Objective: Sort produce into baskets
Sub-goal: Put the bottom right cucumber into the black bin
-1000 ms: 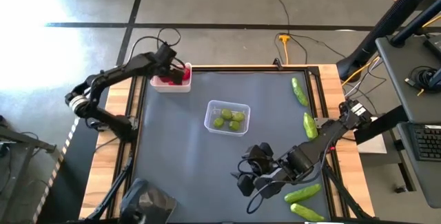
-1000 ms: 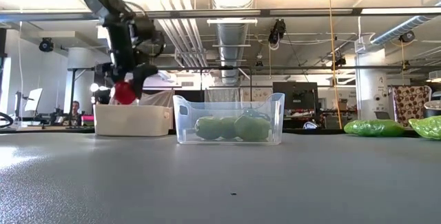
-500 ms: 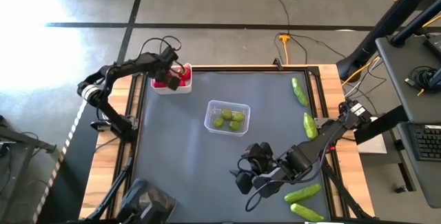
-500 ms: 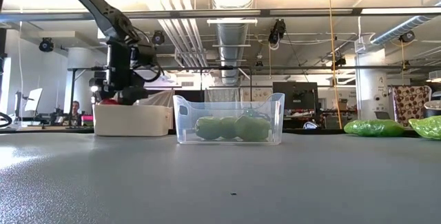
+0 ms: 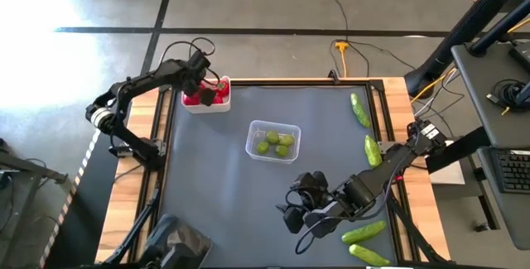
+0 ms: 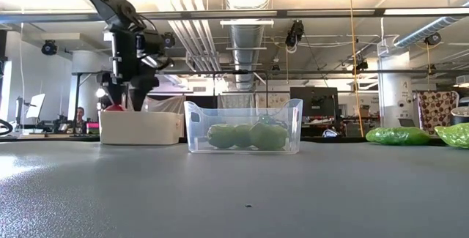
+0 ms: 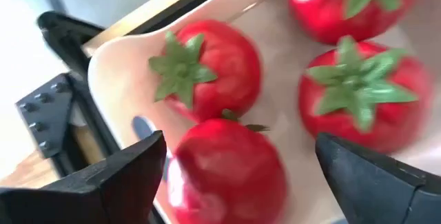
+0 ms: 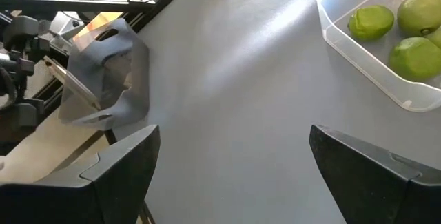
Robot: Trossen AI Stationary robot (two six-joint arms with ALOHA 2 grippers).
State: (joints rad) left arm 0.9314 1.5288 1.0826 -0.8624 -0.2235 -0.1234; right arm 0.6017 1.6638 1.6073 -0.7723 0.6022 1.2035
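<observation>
Left gripper (image 5: pixel 201 84): hanging right over the opaque white rectangular tub (image 5: pixel 205 103) at the far left corner of the dark table mat (image 5: pixel 215 194). In the left wrist view its two dark fingers (image 7: pixel 103 182) are spread wide, with a tomato sitting in the gap but not pinched as far as I can see.

Tomatoes: four round red tomatoes with green leafy tops (image 7: pixel 207 69) show in the left wrist view, all lying inside the white tub. From above they're just a red patch (image 5: pixel 199 98) half hidden under the gripper.

White tub, low view: sits on the table just left of the clear tub (image 6: pixel 141 128), with the left gripper (image 6: pixel 132 95) dipping down to its rim.

Clear tub: clear plastic rectangular tub with rounded corners (image 5: pixel 254 148), roughly mid-table, holding the small round yellow-green fruits (image 5: pixel 274 142). The low view shows three side by side (image 6: pixel 242 136).

Right gripper (image 5: pixel 296 213): parked well up near the front of the mat, well apart from both tubs. Its fingers (image 8: pixel 110 172) are wide apart with nothing between them, just bare mat, and the clear tub sits off ahead (image 8: pixel 358 48).

Cucumbers: four long glossy green cucumbers on the right side, all outside any tub. One near the far right corner (image 5: pixel 358 109), one just below it (image 5: pixel 372 150), two near the front right by the right arm (image 5: pixel 363 232) (image 5: pixel 368 255).

Grey thing: a grey plastic open tub (image 5: pixel 178 242) at the front left edge of the table.
</observation>
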